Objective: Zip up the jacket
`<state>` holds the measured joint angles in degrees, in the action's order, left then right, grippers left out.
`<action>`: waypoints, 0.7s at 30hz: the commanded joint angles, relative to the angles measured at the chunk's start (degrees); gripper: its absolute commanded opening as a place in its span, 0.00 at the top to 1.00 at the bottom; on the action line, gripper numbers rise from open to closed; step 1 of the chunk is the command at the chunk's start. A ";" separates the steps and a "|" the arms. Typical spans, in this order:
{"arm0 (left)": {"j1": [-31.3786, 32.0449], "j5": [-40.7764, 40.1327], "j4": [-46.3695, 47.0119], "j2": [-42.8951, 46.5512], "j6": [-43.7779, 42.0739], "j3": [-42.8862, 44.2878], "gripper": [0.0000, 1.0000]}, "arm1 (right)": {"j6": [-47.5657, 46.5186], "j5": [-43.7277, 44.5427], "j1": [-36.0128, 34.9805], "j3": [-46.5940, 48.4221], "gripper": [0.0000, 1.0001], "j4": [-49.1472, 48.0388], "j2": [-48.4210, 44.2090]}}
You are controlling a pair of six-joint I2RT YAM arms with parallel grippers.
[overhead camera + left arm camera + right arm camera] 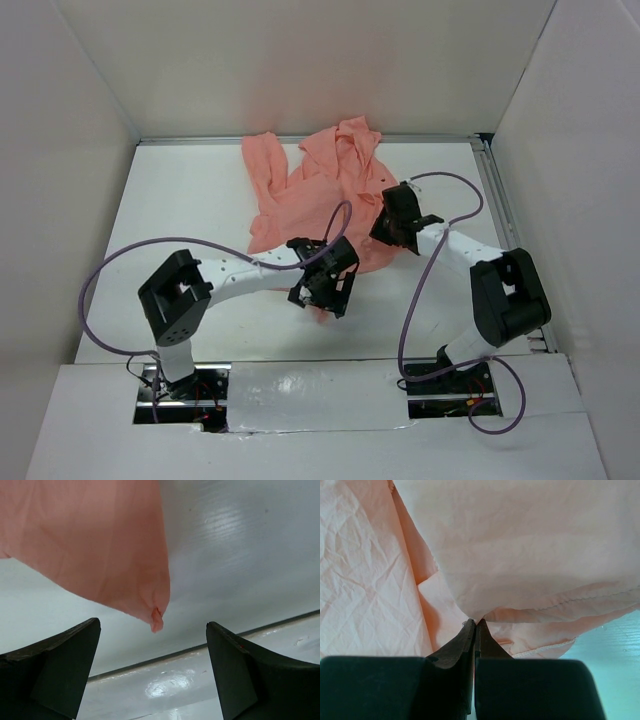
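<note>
The salmon-pink jacket [310,190] lies crumpled at the back middle of the white table, its lower hem reaching down toward both grippers. My left gripper [325,288] is at the jacket's near hem. In the left wrist view it [153,626] is open, and a pointed corner of the jacket [156,620] hangs between the two fingers without touching them. My right gripper [392,222] is at the jacket's right edge. In the right wrist view it [476,622] is shut, pinching a fold of the jacket [530,555] at its tips. A small shiny bit shows beside the tips.
White walls [90,120] enclose the table on three sides. A metal rail [500,200] runs along the right edge. Purple cables [110,270] loop from both arms. A dark seam [200,647] crosses the table under the left gripper.
</note>
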<state>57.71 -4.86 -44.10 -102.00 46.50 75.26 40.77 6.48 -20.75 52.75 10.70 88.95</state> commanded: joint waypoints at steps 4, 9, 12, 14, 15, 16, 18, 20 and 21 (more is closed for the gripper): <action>-0.14 -2.87 -1.17 -5.39 -2.64 3.05 0.10 | -0.52 -0.24 0.45 -1.60 1.00 -1.73 -0.71; -0.23 -3.05 -1.70 -7.60 -2.47 3.84 0.30 | -0.78 -0.94 1.15 -2.04 1.00 -2.17 -0.79; -0.50 -2.43 -0.91 -7.17 -2.56 2.61 0.50 | -0.87 -0.94 1.33 -2.39 1.00 -2.26 -0.88; -0.67 -1.73 -0.29 -6.46 -2.99 1.91 0.63 | -0.87 -1.21 1.77 -2.83 1.00 -2.44 -0.88; -0.76 -1.38 -0.11 -6.29 -2.91 1.38 0.68 | -0.78 -1.29 1.68 -2.92 1.00 -2.61 -0.97; -0.85 -1.12 0.67 -6.20 -3.52 1.12 0.74 | -0.78 -1.30 1.77 -3.00 1.00 -2.70 -0.97; -0.93 -0.50 0.94 -6.28 -3.87 1.11 0.83 | -0.78 -1.47 1.68 -3.36 1.00 -2.79 -1.06; -1.20 0.20 1.29 -6.55 -4.31 1.37 0.98 | -0.70 -1.82 1.68 -3.62 1.00 -2.79 -1.23; -1.29 0.38 1.47 -6.55 -4.84 1.29 1.00 | -0.78 -1.82 1.77 -3.79 1.00 -2.79 -1.41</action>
<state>56.86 -5.76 -43.44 -109.82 43.22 76.64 40.75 4.99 -19.33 49.30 9.87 88.97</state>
